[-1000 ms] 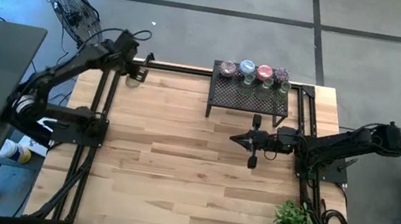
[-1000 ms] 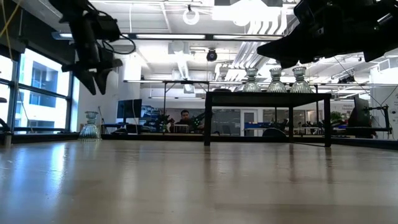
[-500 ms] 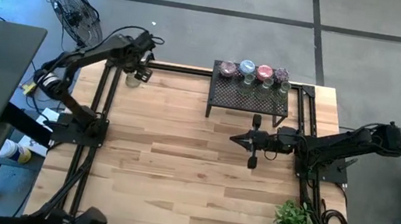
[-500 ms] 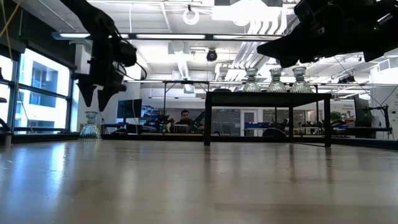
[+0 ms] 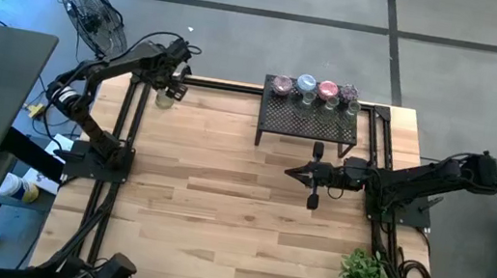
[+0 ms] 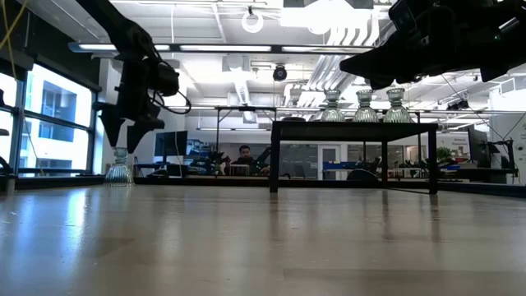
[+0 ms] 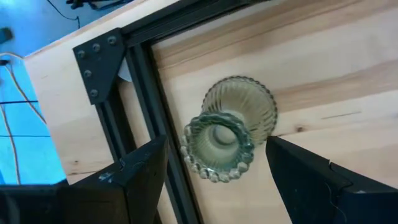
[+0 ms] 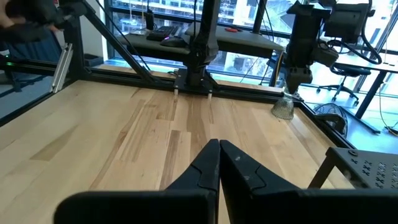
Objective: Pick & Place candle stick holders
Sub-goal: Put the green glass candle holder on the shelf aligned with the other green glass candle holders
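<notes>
One clear greenish candle stick holder (image 7: 227, 134) stands on its wide foot at the table's far left corner (image 5: 165, 99), close to the black frame rail. My left gripper (image 7: 216, 142) hangs open just above it (image 6: 122, 145), pointing steeply down, one finger on either side of the holder's top, touching nothing. Several more holders (image 5: 316, 91), pink, light blue and greenish, stand on a black mesh stand (image 5: 309, 123) at the far right. My right gripper (image 5: 289, 171) is shut and level above the table's right half, holding nothing (image 8: 219, 148).
Black frame rails (image 7: 146, 87) run along the table's edges, one right beside the lone holder. A green leafy plant (image 5: 366, 275) sits at the near right corner. A fan (image 5: 91, 10) stands beyond the far left corner. Bare wood (image 5: 220, 203) lies between the arms.
My left gripper has come down and gone toward the table's far edge, tipping more steeply downward, until it hangs right over the lone holder. Its fingers have spread wider on the way. The holder has stayed where it was.
</notes>
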